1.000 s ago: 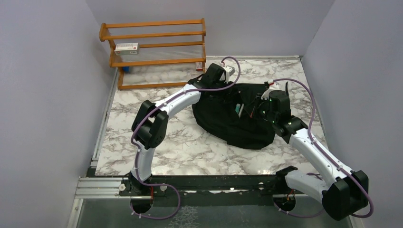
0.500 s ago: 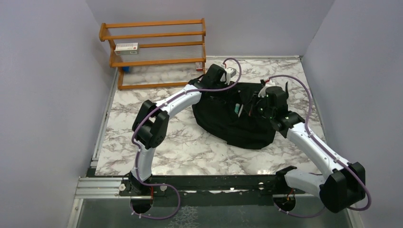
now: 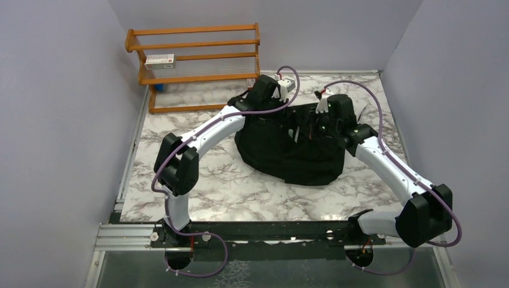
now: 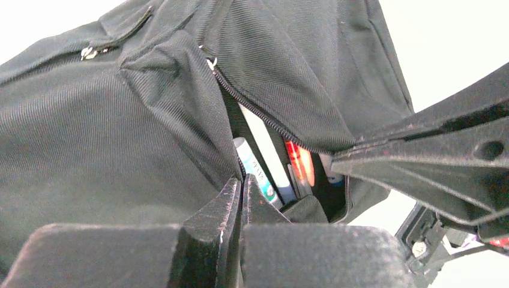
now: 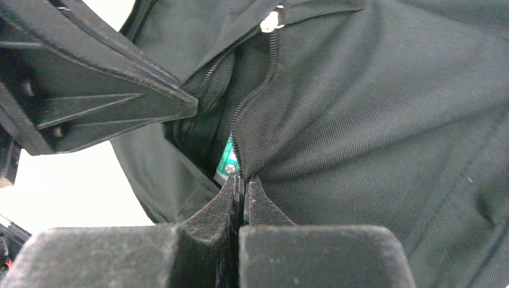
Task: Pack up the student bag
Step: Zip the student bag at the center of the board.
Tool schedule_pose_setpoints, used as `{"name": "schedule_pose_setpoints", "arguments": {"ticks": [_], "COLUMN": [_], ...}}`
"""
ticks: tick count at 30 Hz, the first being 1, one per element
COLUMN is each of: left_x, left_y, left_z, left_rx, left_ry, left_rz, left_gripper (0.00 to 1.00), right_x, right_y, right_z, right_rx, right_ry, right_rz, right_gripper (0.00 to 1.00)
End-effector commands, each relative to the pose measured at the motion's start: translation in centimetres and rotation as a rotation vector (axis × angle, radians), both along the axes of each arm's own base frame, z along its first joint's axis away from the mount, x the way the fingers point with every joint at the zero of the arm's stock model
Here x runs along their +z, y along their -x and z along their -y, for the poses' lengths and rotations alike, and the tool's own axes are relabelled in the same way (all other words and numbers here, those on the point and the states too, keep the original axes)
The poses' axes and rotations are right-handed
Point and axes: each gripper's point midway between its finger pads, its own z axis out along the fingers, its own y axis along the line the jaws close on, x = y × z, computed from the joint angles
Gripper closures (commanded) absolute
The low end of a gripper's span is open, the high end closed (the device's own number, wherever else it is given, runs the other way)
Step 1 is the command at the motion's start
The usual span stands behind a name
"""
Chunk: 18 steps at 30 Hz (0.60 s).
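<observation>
At the mouth of the bag, the left gripper (image 4: 241, 189) has its two fingers pressed together on a fold of black cloth at one edge of the opening. The right gripper (image 5: 241, 187) is closed in the same way on the opposite edge, just where the zipper teeth (image 5: 255, 96) run down to its tips. Between the two edges the opening stands apart, and inside it I can see a white pen with a green label (image 4: 255, 171) and a red pen (image 4: 298, 162) lying side by side; what is deeper I cannot tell. The student bag (image 3: 288, 157) lies flat on the marble table (image 3: 198, 186), in the far middle part, near the wooden rack (image 3: 198, 72). I judge that the step in hand is holding the mouth spread, with things already put in. The next move probably calls for closing. One gripper should let go and take the small metal pull (image 5: 271, 21), while the other holds the cloth tight so the teeth can meet.
</observation>
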Motion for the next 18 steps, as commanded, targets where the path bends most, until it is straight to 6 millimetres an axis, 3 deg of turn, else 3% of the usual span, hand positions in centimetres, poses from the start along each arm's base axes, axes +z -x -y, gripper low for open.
{"name": "schedule_pose_setpoints", "arguments": {"ticks": [1,5,8,14,18], "left_x": [5.3,6.2,5.6,3.3,3.0], "left_y": [1.6,2.3,2.8,2.7,2.3], "left_z": [-1.4,-2.1,-2.5,-4.0,-4.6], "left_rx": [-0.031,-0.044,-0.057,-0.035,-0.031], "left_ry": [0.075,0.103,0.101,0.077,0.083], "left_rz": [0.030,0.007,-0.010,-0.061,-0.067], "left_gripper": [1.00,1.00,1.00,1.00,1.00], "right_x": [3.0,3.0,2.4,-0.4,-2.2], "right_y": [-2.0,-2.3,-2.2,-0.8,0.1], "right_z": [0.3,0.7,0.6,-0.4,-2.0], "right_rx": [0.007,0.020,0.066,0.170,0.240], "right_ry": [0.046,0.095,0.127,0.121,0.054], "right_rz": [0.115,0.125,0.123,0.061,0.010], "right_gripper": [1.00,1.00,1.00,1.00,0.99]}}
